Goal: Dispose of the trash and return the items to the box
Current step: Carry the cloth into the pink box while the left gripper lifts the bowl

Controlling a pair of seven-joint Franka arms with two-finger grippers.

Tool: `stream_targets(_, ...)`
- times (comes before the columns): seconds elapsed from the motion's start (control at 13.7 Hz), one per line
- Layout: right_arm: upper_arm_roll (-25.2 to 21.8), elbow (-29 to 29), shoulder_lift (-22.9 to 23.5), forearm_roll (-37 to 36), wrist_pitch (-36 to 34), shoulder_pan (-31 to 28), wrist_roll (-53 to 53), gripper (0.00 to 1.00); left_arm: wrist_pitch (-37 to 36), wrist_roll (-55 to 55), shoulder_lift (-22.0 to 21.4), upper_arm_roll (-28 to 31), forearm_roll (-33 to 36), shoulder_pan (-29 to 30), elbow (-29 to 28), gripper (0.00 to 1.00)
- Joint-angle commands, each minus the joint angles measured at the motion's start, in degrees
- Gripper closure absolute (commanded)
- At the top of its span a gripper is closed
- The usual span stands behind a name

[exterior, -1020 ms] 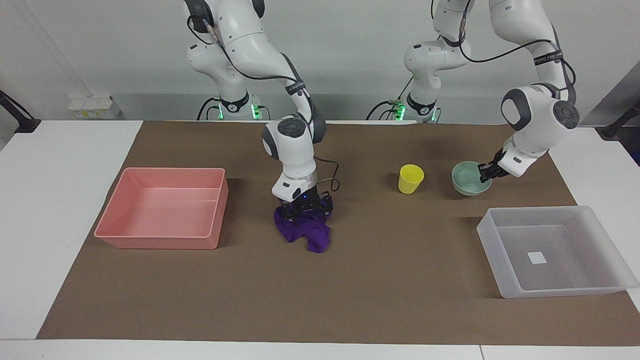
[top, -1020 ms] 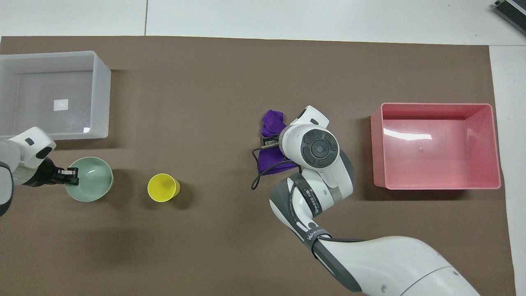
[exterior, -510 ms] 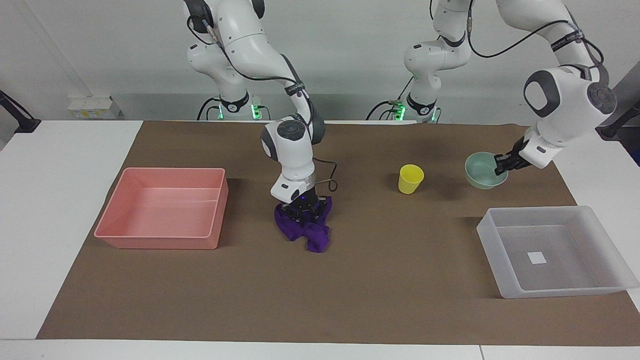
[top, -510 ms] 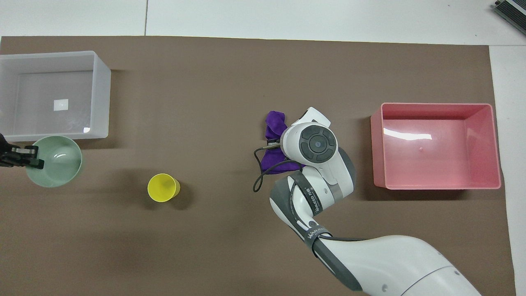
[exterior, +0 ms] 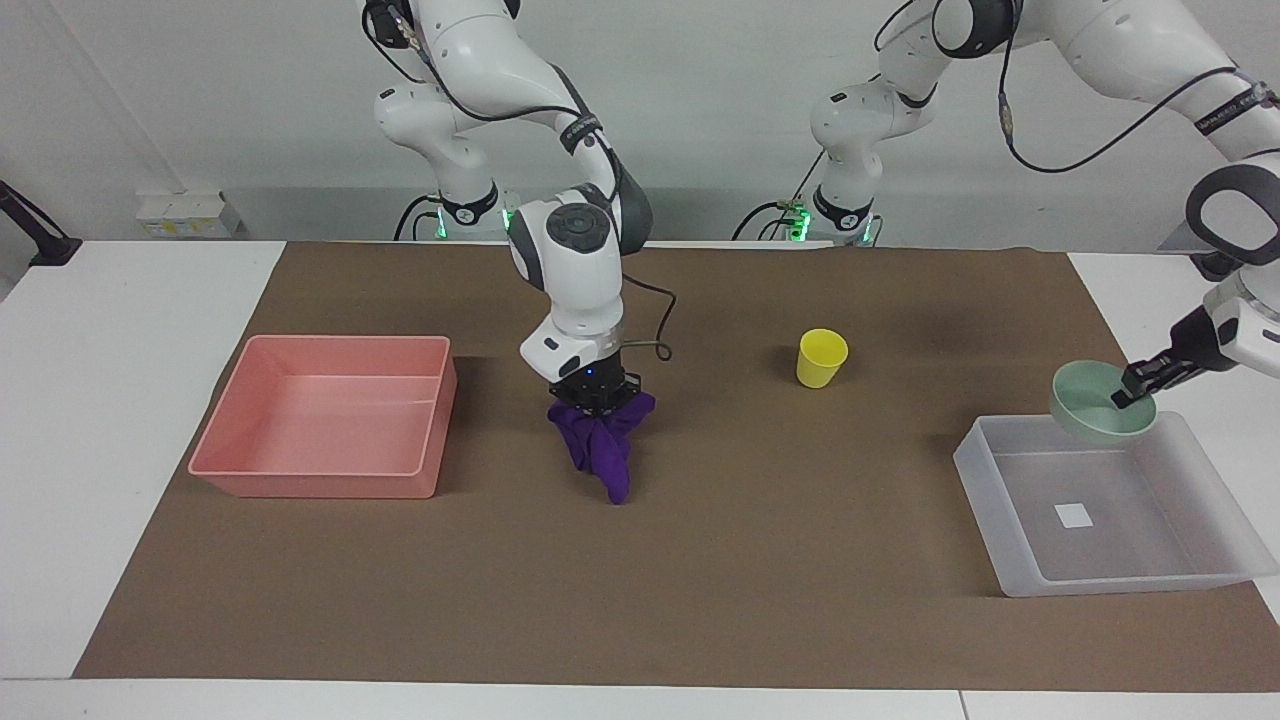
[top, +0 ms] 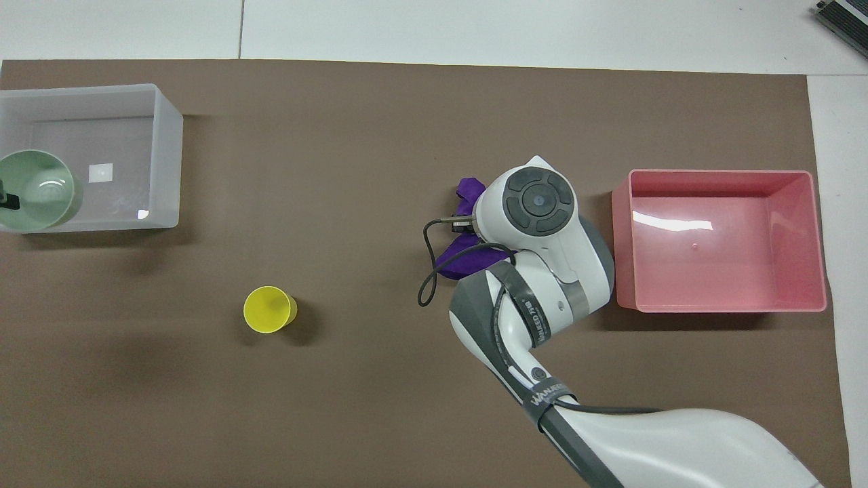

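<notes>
hanging from the right gripper (exterior: 596, 394), the purple cloth (exterior: 603, 442) droops in a bunched fold straight below the jaws, which are pinched shut on its top; its lowest tip looks to just reach the brown mat (exterior: 700, 560) under them, though whether it touches cannot be told. from overhead the right arm's wrist covers most of the cloth (top: 468, 254), leaving purple edges showing beside it. the pink tray (exterior: 325, 415) sits on the mat toward the right arm's end of the table, beside these jaws and apart from the cloth. the left gripper (exterior: 1135, 388) is up in the air over the translucent box (exterior: 1105, 505), at the edge of the box nearer the robots, and its jaws are closed on the rim of the mint-green bowl (exterior: 1100, 403), one finger inside and one outside. the bowl hangs slightly tilted just below and beside those jaws, clear of the box floor, where the white sticker (exterior: 1075, 515) lies bare. overhead, the bowl (top: 37, 188) shows over the box (top: 163, 149) at the frame's edge, beside the sticker (top: 100, 173). the yellow cup (exterior: 821, 357) stands upright on the mat between the two grippers, well apart from both, untouched; overhead it (top: 269, 309) stands alone on the mat (top: 380, 135).
</notes>
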Motion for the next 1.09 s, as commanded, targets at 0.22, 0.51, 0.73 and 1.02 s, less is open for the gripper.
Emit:
stream_targets(0.22, 0.3, 3.5, -8.8, -0.8, -14.1, -2.6, 6.7, 1.00, 9.5, 0.1, 9.8, -0.3, -0.9, -0.1, 3.2, 1.00)
stream_targets(0.51, 0.4, 4.4, -16.9, -2.7, -19.7, -8.2, 5.5, 1.00, 11.9, 0.2, 11.7, -0.4, -0.5, -1.2, 2.5, 0.85)
stream_targets(0.73, 0.3, 4.5, -21.7, -3.0, -23.4, -14.0, -0.5, 1.00, 11.9, 0.2, 10.4, -0.8, -0.6, -1.4, 3.2, 0.00)
stream_targets(1.02, 0.5, 3.9, -24.1, -3.0, -24.5, -23.7, -13.2, 1.00, 4.5, -0.6, 1.2, -1.0, -1.0, -2.2, 2.6, 0.00)
